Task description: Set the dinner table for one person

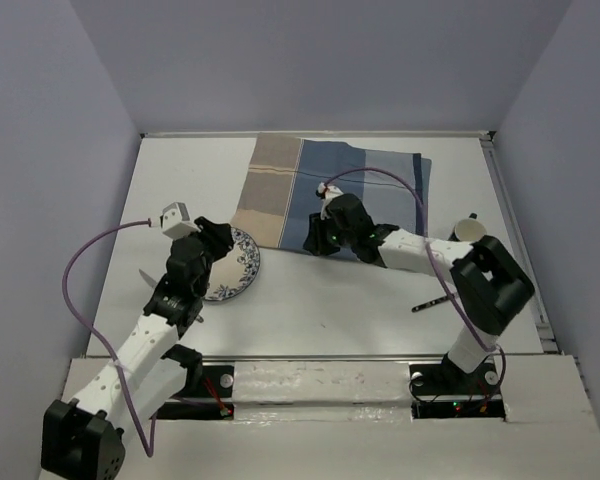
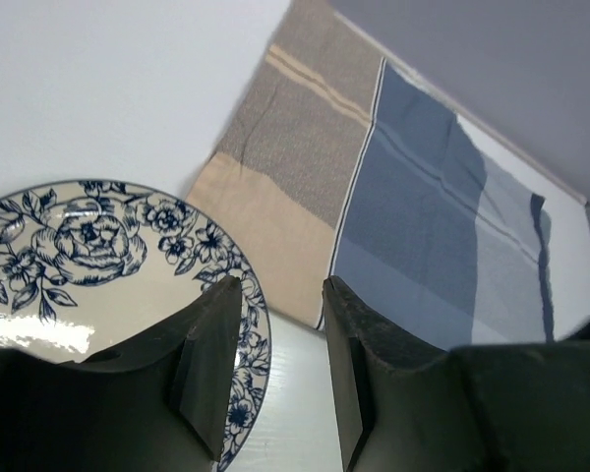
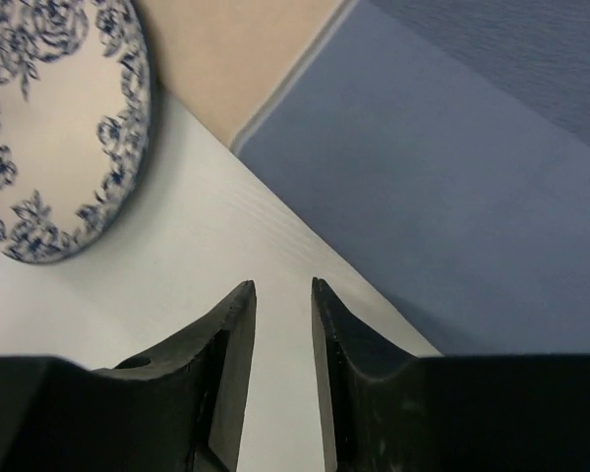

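The white dinner table (image 1: 330, 300) holds a blue-and-tan striped placemat (image 1: 320, 185) at the back centre and a blue floral plate (image 1: 238, 262) left of centre. My left gripper (image 1: 223, 238) is open and empty over the plate's far rim. In the left wrist view its gap (image 2: 280, 324) lies between the plate (image 2: 79, 256) and the placemat (image 2: 413, 226). My right gripper (image 1: 313, 245) is open a little and empty at the placemat's near edge. In the right wrist view it (image 3: 282, 295) hangs over bare table (image 3: 206, 246), with the placemat (image 3: 452, 197) and the plate (image 3: 49, 118) beyond.
A white cup (image 1: 467, 229) stands at the right, by the right arm's elbow. A dark utensil (image 1: 432, 300) lies near the front right. Another utensil (image 1: 145, 274) lies left of the plate, partly hidden under the left arm. Walls enclose the table.
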Controlling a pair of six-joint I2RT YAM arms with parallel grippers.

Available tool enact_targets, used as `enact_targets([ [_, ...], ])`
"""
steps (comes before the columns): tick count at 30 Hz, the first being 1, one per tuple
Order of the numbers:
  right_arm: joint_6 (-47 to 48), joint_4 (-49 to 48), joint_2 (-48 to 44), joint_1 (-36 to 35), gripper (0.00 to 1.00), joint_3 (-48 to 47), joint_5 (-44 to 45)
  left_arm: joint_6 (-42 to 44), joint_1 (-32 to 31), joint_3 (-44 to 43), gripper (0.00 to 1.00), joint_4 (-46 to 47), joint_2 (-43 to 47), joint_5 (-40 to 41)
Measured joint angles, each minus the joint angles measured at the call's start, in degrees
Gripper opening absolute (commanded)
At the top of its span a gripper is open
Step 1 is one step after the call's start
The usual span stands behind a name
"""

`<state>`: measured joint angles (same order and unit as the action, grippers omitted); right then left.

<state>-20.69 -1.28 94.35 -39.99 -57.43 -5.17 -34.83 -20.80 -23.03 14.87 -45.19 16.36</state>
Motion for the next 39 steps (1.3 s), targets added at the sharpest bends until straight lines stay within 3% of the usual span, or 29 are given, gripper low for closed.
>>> enact_targets([
  [2,-3.0,-2.6,5.4,-1.8,0.27,-3.1,-2.1,0.4,0.0,-1.3,0.49,-1.9,3.4,0.6],
  [7,-8.2,-7.0,16.8,-5.7,0.28,-10.8,-4.9,1.9,0.0,-6.8,0.50,-5.6,8.2,0.2],
  [17,-9.8,-7.8,26.0,-13.8,0.23,-16.5,-9.2,6.8,0.0,-15.0,0.52,-10.3,11.7,-2.4],
  [24,-10.1,-5.4,36.2,-14.8,0.21,-32.0,-11.4,7.3,0.0,-14.8,0.52,-11.2,12.1,-3.3],
  [26,-9.9,-4.6,40.0,-14.8,0.22,-38.4,-11.3,7.1,0.0,-14.4,0.52,-10.9,11.9,-3.8],
  [30,-7.9,0.2,46.2,-14.7,0.36,-50.3,-11.2,6.7,0.0,-12.9,0.52,-11.2,11.6,-4.4],
  [33,-5.0,3.4,45.7,-14.6,0.45,-50.8,-10.3,6.7,0.0,-12.9,0.52,-11.2,11.4,-4.5],
  [39,2.8,8.5,32.5,-14.6,0.48,-36.0,-5.1,6.7,0.0,-12.9,0.52,-10.6,11.3,-5.2],
])
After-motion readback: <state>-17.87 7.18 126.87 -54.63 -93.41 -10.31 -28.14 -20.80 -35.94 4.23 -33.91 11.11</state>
